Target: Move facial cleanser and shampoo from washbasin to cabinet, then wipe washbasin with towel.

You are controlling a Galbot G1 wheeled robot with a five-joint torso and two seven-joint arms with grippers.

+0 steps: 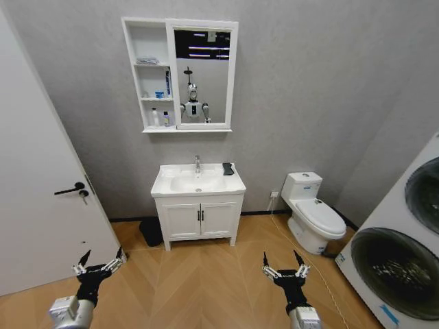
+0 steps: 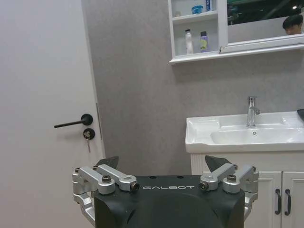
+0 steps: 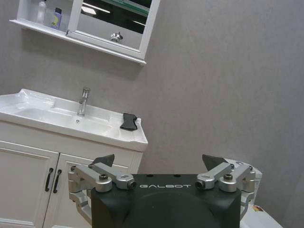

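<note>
You have both arms held low over the wood floor, well back from the washbasin (image 1: 197,182). Your left gripper (image 1: 99,263) and right gripper (image 1: 286,265) are both spread wide, grasping nothing. The black towel (image 1: 228,168) lies on the basin's rim, right of the tap (image 1: 197,163). Two bottles (image 1: 160,118) stand on the cabinet's (image 1: 152,75) lowest shelf, beside the mirror (image 1: 202,75)

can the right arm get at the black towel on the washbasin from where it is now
Probably not yet. The right gripper hangs low over the wood floor, fingers open, well short of the washbasin. The towel lies on its back right corner with nothing in front; the robot would likely need to drive closer.
</note>
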